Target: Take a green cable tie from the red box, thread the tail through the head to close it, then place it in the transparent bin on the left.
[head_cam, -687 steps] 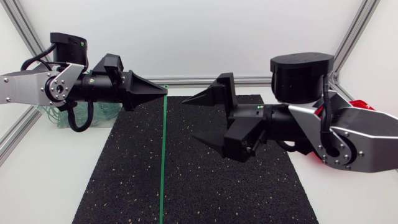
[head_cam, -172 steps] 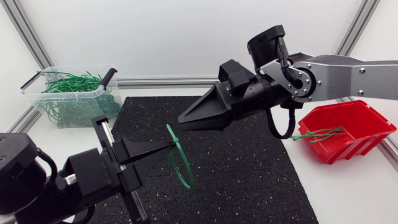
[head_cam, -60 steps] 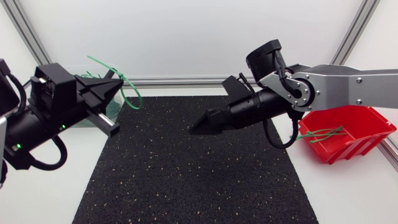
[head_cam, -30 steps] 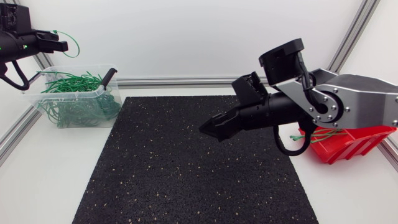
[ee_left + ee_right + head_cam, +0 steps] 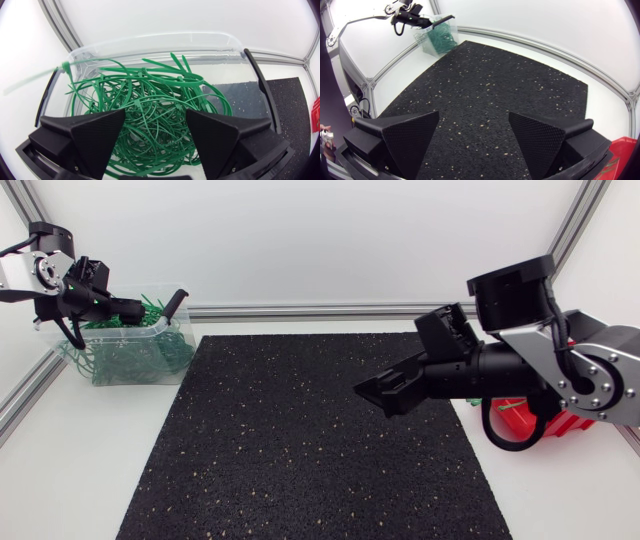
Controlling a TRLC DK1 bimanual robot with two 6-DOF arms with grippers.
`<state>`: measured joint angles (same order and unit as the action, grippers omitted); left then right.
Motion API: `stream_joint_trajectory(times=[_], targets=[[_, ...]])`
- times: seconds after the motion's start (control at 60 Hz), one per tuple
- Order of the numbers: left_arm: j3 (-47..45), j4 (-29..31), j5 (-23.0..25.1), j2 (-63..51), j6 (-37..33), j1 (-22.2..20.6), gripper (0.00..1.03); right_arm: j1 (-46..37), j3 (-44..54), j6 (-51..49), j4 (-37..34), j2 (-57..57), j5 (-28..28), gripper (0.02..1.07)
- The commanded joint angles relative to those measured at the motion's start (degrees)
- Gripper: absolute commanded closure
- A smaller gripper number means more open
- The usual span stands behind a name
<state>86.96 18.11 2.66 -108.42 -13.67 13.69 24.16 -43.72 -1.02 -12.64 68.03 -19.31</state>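
Left gripper (image 5: 155, 119) spread, holding nothing, directly over transparent bin (image 5: 150, 42); right gripper (image 5: 385, 392) also spread, red box (image 5: 562, 424) at its 3 o'clock, so the right arm is judged nearer.

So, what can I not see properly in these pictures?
1. Red box: in the head view the right arm hides most of it, and the edge of the right wrist view cuts it off. Ties inside cannot be counted.
2. Green streak at the rim of the transparent bin: left wrist view, blurred; closed or not, cannot tell.
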Motion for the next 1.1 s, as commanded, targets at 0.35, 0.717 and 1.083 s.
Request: stream_joint_trajectory(times=[0.35,0.717,1.083], targets=[[-25.3,-12.4,2.4,27.7,3.9,-1.0,0.04,-21.4,9.1,-11.9,0.5,-12.3,0.9,0.05],[-42.7,-18.1,5.5,50.9,9.2,-0.8,0.04,-31.8,19.4,-15.2,0.3,-29.4,1.5,0.06],[-63.8,-22.4,4.9,75.1,9.2,-3.6,0.04,-31.7,28.7,-11.9,3.6,-45.0,6.7,0.06]])
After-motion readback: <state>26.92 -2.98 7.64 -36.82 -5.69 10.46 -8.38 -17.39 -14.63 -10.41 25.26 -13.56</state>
